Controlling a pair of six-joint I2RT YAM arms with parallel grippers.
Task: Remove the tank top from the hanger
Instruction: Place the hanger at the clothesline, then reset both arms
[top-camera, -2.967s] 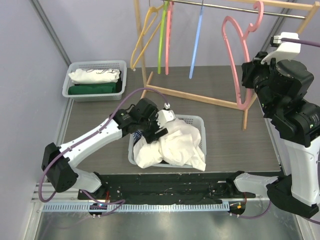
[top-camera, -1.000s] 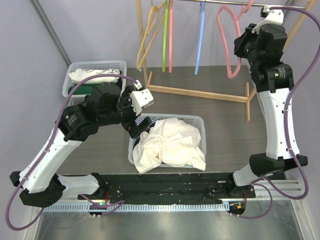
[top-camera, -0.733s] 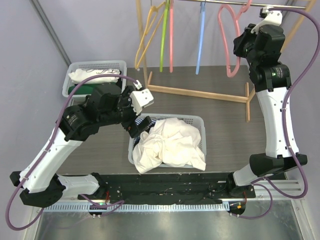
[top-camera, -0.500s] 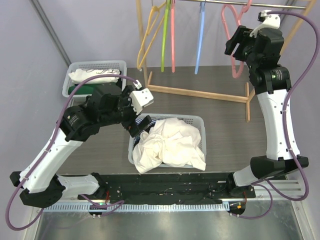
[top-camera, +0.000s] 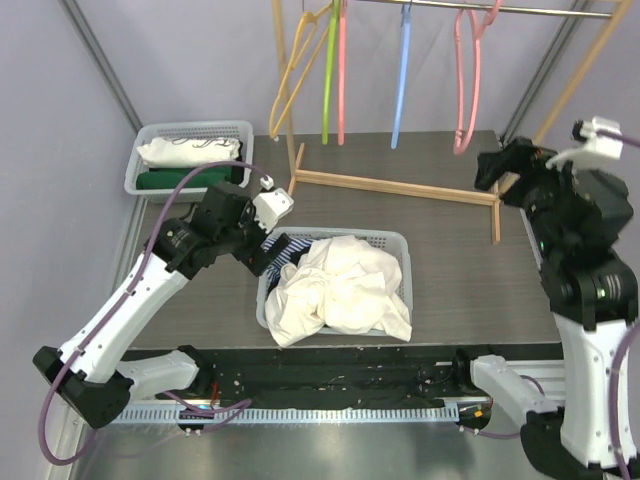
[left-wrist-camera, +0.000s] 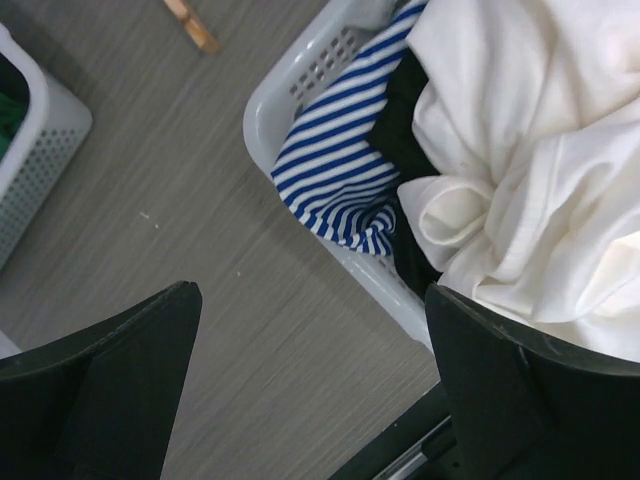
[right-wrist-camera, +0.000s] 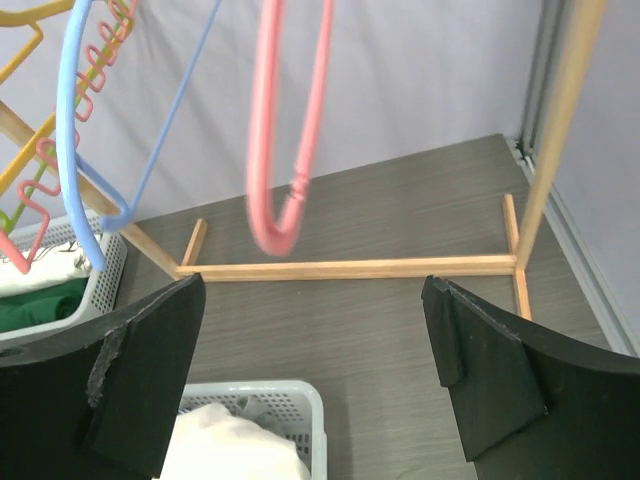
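white tank top (top-camera: 345, 290) lay heaped in the near basket (top-camera: 395, 238), off the hanger. left gripper (left-wrist-camera: 310, 298) hovered over the basket's left corner, fingers wide apart, empty. right gripper (right-wrist-camera: 312, 290) was spread wide too, holding nothing. beyond it, the pink hanger (right-wrist-camera: 290, 130) hung bare.

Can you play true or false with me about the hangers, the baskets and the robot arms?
1. The right-hand pink hanger has no clothes on it. True.
2. The white top lies in the middle basket. True.
3. The right jaws are shut on the pink hanger. False: they stand open and hold nothing.
4. The striped cloth is red and white. False: it is blue and white.
5. The far basket holds green and white clothes. True.
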